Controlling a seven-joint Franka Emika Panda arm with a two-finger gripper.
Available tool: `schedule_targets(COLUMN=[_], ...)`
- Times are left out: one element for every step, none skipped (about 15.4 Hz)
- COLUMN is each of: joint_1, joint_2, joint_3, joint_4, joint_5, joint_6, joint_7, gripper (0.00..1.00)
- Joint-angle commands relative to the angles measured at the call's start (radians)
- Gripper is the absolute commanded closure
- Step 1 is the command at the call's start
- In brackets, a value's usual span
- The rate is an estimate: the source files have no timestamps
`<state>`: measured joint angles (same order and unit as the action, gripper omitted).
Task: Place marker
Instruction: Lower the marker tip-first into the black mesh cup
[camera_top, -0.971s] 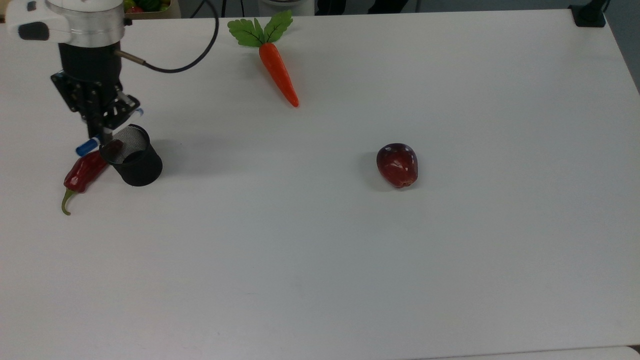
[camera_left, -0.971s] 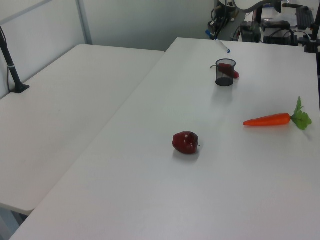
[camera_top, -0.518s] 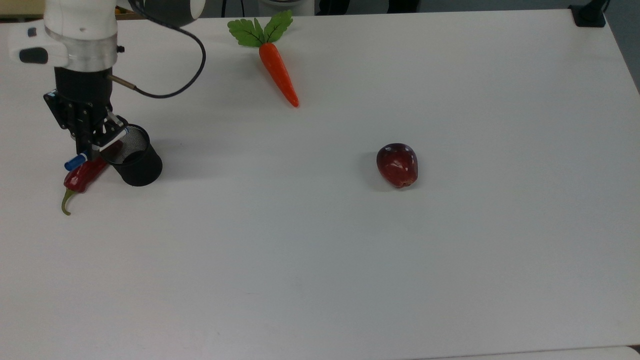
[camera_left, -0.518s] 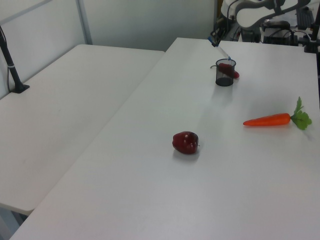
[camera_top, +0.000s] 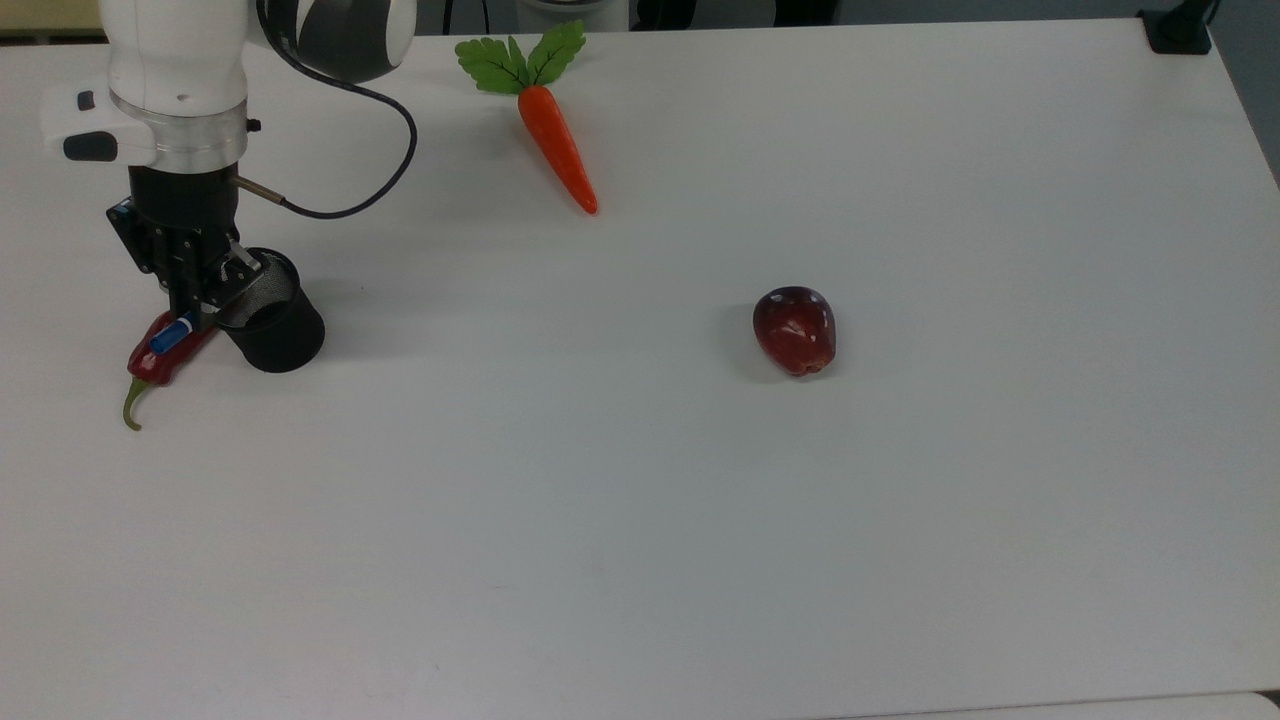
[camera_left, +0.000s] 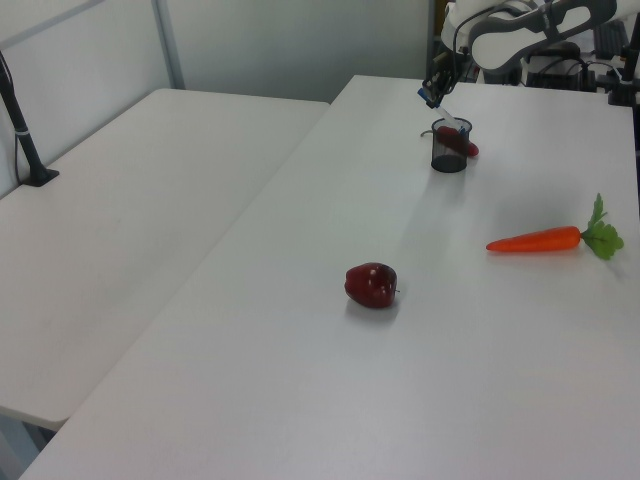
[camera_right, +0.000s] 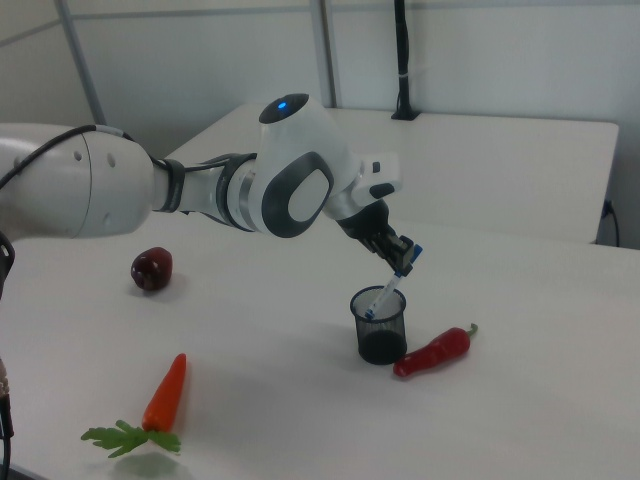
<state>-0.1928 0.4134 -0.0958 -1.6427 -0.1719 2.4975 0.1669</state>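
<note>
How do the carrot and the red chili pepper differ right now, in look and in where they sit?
The carrot is orange with a broad green leafy top; the chili pepper is dark red with a thin curled green stem. The carrot lies alone in open table space, while the chili pepper lies right beside the black mesh cup, under the marker that the gripper holds. Both lie flat on the white table.

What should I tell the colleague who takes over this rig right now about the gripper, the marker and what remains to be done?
Gripper: shut on the marker, above the black mesh cup.
Marker: tilted, lower end dipping into the cup's mouth in the right view, blue cap up at the fingers.
Nearby: red chili pepper lies against the cup.
Done: marker carried to the cup.
Left: lower it, release, withdraw.
</note>
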Motion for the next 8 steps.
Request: schedule_targets(joint_1=[0.007,0.007,0.010,0.013,0.015,0.016,0.019,0.024], joint_2=[-0.018,-0.019,-0.019,-0.021,-0.022,-0.024,-0.025,-0.028], joint_3=[-0.005,-0.005,-0.005,-0.005,-0.005,-0.005,-0.004,0.002], joint_4=[-0.029,-0.029,-0.029,-0.028,-0.029,-0.028,-0.025,-0.022], joint_5=[-0.017,-0.017,-0.015,-0.015,-0.015,-0.014,-0.014,-0.014], joint_6=[0.021,0.018,0.017,0.015,0.014,0.008,0.001,-0.002], joint_7=[0.010,0.011,0.011,0.011,0.011,0.011,0.011,0.013], gripper=[0.73,0.66,0.58,0.52,0.46,0.37,0.31,0.26])
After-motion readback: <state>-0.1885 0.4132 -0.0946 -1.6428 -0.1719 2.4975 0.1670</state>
